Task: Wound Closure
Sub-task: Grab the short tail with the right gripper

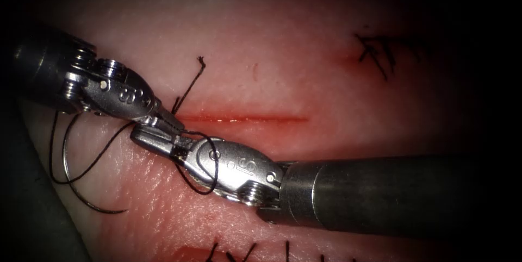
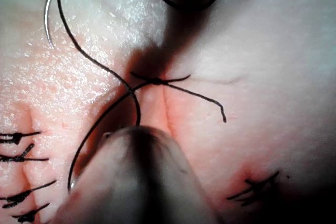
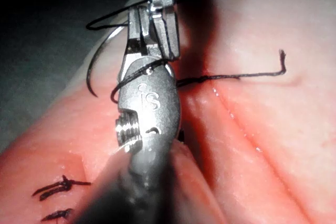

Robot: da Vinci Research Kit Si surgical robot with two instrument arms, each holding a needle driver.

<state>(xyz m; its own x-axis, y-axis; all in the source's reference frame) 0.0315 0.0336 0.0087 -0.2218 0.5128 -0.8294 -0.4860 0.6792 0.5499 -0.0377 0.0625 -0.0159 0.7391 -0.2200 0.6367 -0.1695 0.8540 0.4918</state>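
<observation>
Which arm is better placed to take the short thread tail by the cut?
Left, probably: the left gripper sits at the base of the tail, while thread loops around the right gripper. The needle lies free on the tissue.

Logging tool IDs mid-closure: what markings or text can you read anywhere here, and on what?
"SD", engraved, on the left arm's tool, wrist body.
"SD", engraved, reading uncertain, on the right arm's tool, wrist body; the right wrist view shows it too.
No lettering on the tissue, thread or needle.

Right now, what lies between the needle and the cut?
In the endoscope view, thread loops on bare tissue between the free-lying needle and the cut.
</observation>
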